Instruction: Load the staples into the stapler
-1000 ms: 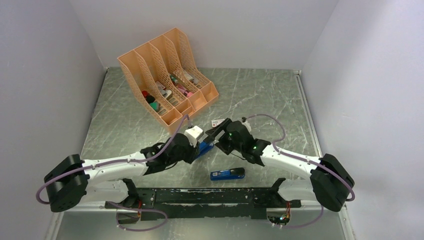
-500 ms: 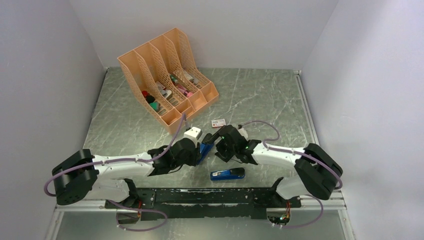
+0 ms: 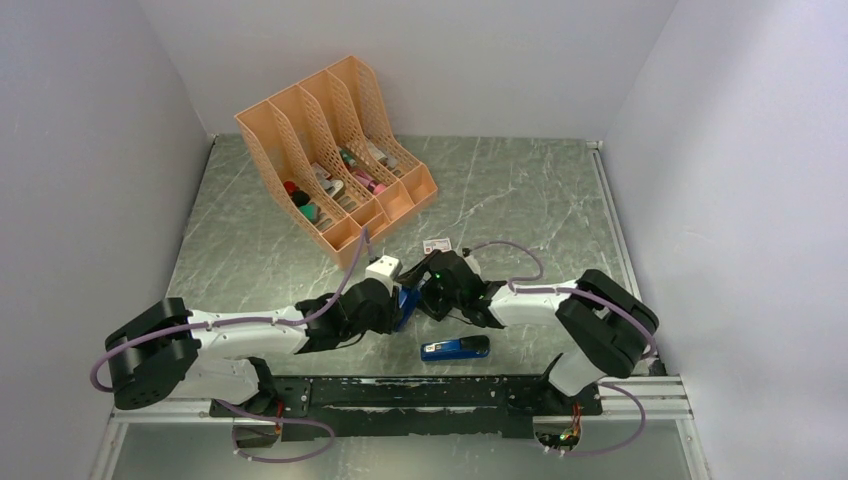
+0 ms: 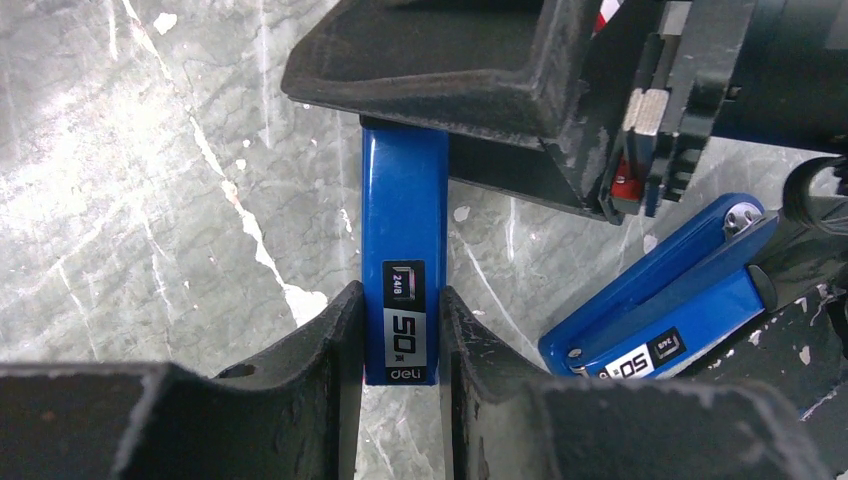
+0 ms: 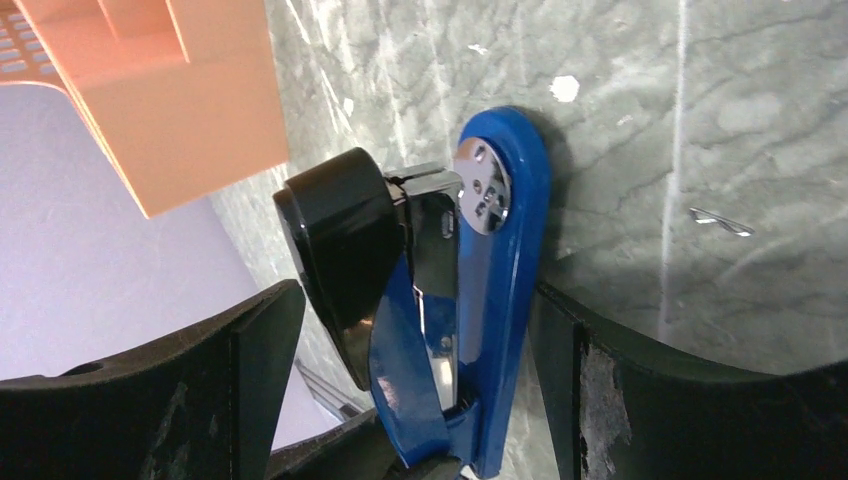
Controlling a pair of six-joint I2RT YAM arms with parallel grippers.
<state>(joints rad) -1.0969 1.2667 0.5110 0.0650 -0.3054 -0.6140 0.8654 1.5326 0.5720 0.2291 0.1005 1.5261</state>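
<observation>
Left gripper (image 4: pixel 400 310) clamps stapler (image 4: pixel 404 200); far end hidden by right gripper (image 5: pixel 425 360)

The grey-green marbled table (image 3: pixel 520 190) carries an orange file organizer (image 3: pixel 335 150) at its back left. A small white-and-red box (image 3: pixel 437 244) lies near the middle. A loose blue stapler (image 3: pixel 455 348) lies flat near the front edge. The held stapler (image 3: pixel 408 300) sits low over the marble at the centre; whether it touches cannot be told.
</observation>
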